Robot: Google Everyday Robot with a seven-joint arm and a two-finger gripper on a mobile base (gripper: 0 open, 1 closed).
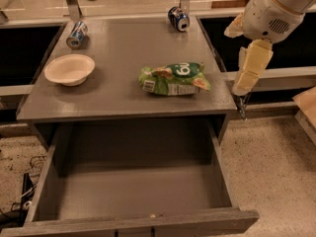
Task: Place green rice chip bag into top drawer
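The green rice chip bag [174, 78] lies flat on the grey table top [118, 48], toward its right front. The top drawer [133, 191] is pulled out below the table and shows nothing inside. My gripper [241, 109] hangs off the table's right edge, to the right of the bag and apart from it, pointing down well above table height. It holds nothing.
A white bowl [69, 69] sits at the table's left. One blue soda can [76, 34] lies at the back left and another [178, 19] at the back right. A cardboard box corner [307, 105] stands on the floor at the right.
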